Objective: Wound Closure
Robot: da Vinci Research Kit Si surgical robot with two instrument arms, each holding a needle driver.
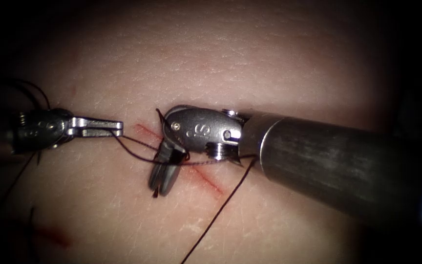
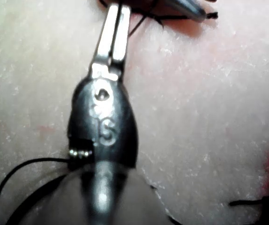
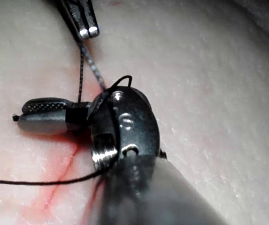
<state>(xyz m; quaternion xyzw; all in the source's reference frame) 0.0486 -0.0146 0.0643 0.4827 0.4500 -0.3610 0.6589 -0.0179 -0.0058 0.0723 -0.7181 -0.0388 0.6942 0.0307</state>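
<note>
Lying across the tissue in the endoscope view, the cut is running as a red diagonal line, and both tools are working at its upper end. The left tool is lying flat on the left side of the cut with its jaws pressed together on the thread, seemingly keeping that strand taut and low. The right tool is bending down over the cut with its jaws closed on a short dark thread end, a loop of thread wrapping around its wrist; a longer strand is trailing away toward the lower edge. I cannot make out the needle. In the left wrist view, the left tool is showing narrow, closed jaws meeting the thread. In the right wrist view, the right tool is gripping a thread end at its tip, just above the cut, while the left tool is holding the thread taut.
</note>
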